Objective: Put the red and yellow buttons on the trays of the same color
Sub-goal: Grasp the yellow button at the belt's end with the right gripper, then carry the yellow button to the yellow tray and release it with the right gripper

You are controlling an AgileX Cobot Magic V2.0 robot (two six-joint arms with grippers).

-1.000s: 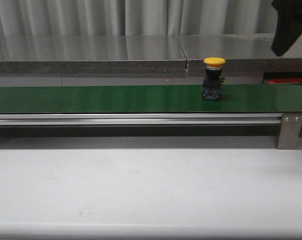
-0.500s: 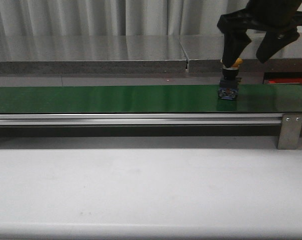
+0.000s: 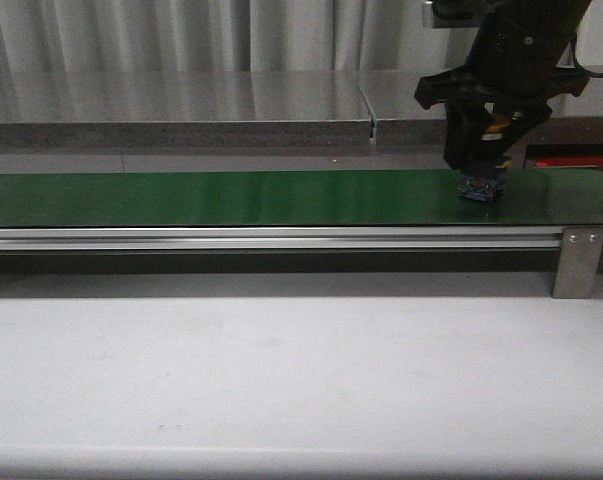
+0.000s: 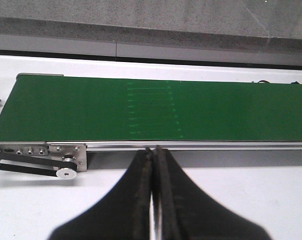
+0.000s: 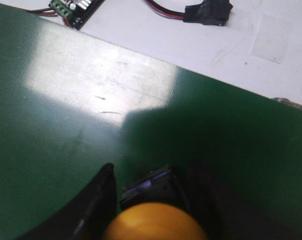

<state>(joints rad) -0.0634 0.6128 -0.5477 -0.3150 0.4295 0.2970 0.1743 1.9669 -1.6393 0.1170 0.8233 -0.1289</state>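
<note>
A yellow button (image 3: 480, 187) with a black and blue base stands slightly tilted near the right end of the green belt (image 3: 231, 197). My right gripper (image 3: 481, 165) has come down over it, one finger on each side, and is shut on it. In the right wrist view the yellow cap (image 5: 156, 222) fills the space between the fingers (image 5: 98, 200). A strip of the red tray (image 3: 581, 162) shows behind the belt at far right. My left gripper (image 4: 154, 150) is shut and empty, over white table in front of the belt. No red button shows.
An aluminium rail and end bracket (image 3: 579, 262) run along the belt's front. A belt pulley (image 4: 65, 172) sits at the other end. A green circuit board (image 5: 73, 7) and a black connector with wires (image 5: 208, 11) lie beyond the belt. A grey ledge (image 3: 181, 130) runs behind.
The button rode the belt to the right. My right gripper came down from the upper right, open around the button half a second ago, and has now closed on it.
</note>
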